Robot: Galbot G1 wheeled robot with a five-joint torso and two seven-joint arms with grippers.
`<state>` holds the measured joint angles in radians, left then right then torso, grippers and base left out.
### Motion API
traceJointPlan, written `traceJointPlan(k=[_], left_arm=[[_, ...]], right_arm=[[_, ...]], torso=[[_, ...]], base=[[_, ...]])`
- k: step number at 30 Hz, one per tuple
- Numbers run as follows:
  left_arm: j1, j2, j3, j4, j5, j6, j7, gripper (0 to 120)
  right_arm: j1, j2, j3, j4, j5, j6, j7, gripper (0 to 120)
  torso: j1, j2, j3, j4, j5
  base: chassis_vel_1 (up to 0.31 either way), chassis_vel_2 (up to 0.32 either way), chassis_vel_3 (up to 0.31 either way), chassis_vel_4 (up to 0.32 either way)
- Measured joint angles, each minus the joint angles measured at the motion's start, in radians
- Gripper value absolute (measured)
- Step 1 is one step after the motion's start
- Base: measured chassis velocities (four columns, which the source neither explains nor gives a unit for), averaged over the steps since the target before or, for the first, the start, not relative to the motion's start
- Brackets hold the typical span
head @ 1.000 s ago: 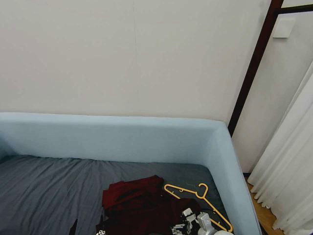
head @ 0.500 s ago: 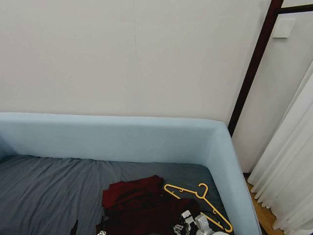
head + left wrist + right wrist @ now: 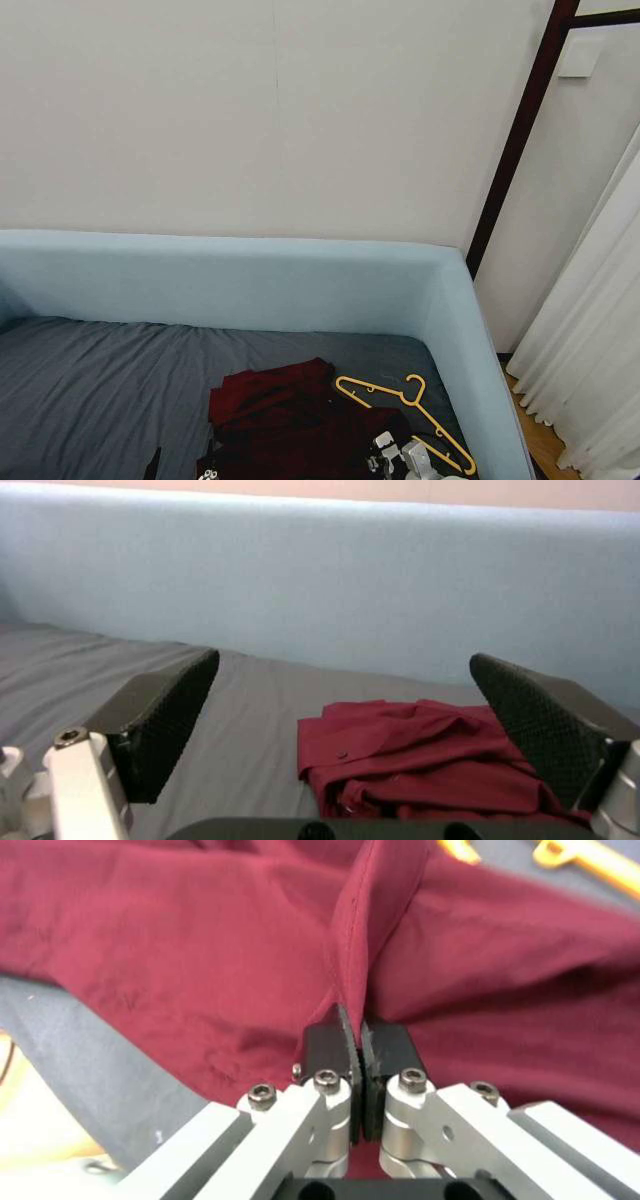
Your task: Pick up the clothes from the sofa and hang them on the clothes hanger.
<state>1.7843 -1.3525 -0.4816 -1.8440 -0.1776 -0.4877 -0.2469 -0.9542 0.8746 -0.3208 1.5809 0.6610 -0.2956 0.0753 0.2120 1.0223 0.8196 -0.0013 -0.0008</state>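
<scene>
In your head view you have one dark red garment (image 3: pixel 285 415) and one yellow hanger (image 3: pixel 405 398), both on the grey seat (image 3: pixel 90 390) of the light blue sofa (image 3: pixel 250 285), toward its right end and at the near edge of the picture. The hanger lies flat just to the right of the garment, its hook pointing away toward the backrest. The right gripper (image 3: pixel 392 456) sits low at the garment's right near corner, between cloth and hanger. Beyond the sofa stands a plain wall (image 3: pixel 250 110), with a dark post (image 3: pixel 515 140) and a white curtain (image 3: pixel 590 380) off to the right. In your left wrist view the left gripper (image 3: pixel 345 660) hangs over the seat with its fingers (image 3: pixel 165 727) spread wide and nothing between them; the red garment lies crumpled ahead of it, in front of the blue backrest. In your right wrist view the right gripper's pads (image 3: pixel 330 1042) are pressed together on a raised fold of the garment, the cloth rising in a ridge from the pinch, with two yellow bits of hanger at the far edge.
</scene>
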Motion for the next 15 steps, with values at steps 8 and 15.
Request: traceJointPlan(k=[8, 15], left_arm=[[-0.036, 0.104, 0.014, -0.008, -0.058, 0.036, 0.001, 99], [-0.184, 0.307, 0.065, 0.016, -0.269, 0.162, 0.027, 99]], right_arm=[[-0.007, -0.105, 0.009, 0.115, -0.072, 0.028, -0.005, 0], [-0.035, -0.207, 0.055, 0.216, -0.269, 0.106, -0.049, 0]], torso=[[0.0, 0.0, 0.0, 0.0, -0.0001], [0.0, 0.0, 0.0, 0.0001, -0.0002]], base=[[0.0, 0.0, 0.0, 0.0], [0.0, 0.0, 0.0, 0.0]])
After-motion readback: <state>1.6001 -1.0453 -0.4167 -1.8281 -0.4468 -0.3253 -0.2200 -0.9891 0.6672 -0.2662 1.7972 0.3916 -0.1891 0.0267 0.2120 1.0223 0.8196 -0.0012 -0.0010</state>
